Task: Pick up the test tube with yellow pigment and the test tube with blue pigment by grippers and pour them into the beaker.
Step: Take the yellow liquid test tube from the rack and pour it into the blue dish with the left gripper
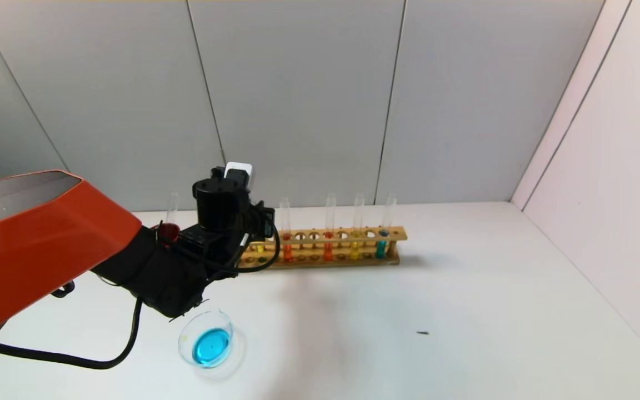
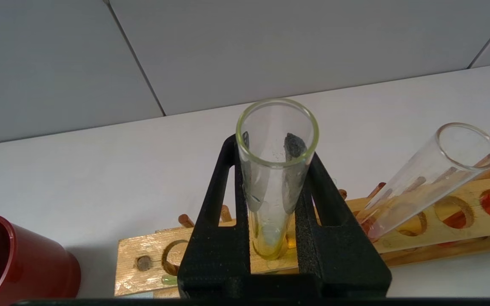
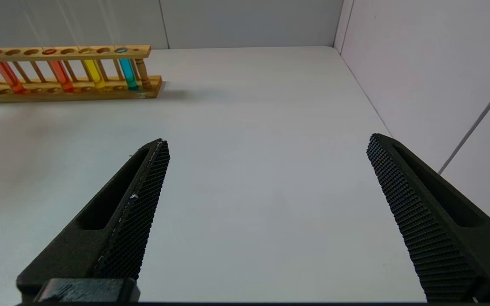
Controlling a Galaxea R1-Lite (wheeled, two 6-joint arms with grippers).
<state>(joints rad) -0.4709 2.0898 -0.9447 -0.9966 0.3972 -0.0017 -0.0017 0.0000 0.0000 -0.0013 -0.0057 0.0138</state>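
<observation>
While the left end effector [image 2: 272,187] clamps the yellow tube [image 2: 275,170] upright at the rack [image 2: 151,259], centre of the left wrist view, the beaker [image 1: 206,339] at lower left of the head view already holds blue liquid. Lifting out and tipping over it seems next. The right end effector [image 3: 266,199] hangs open above the tabletop [image 3: 262,110]; a blue tube [image 3: 126,72] stands racked at upper left.

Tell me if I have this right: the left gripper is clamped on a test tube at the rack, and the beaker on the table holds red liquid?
Not quite. The left gripper does clamp a test tube at the rack, but the head view shows the beaker holding blue liquid, not red.
</observation>
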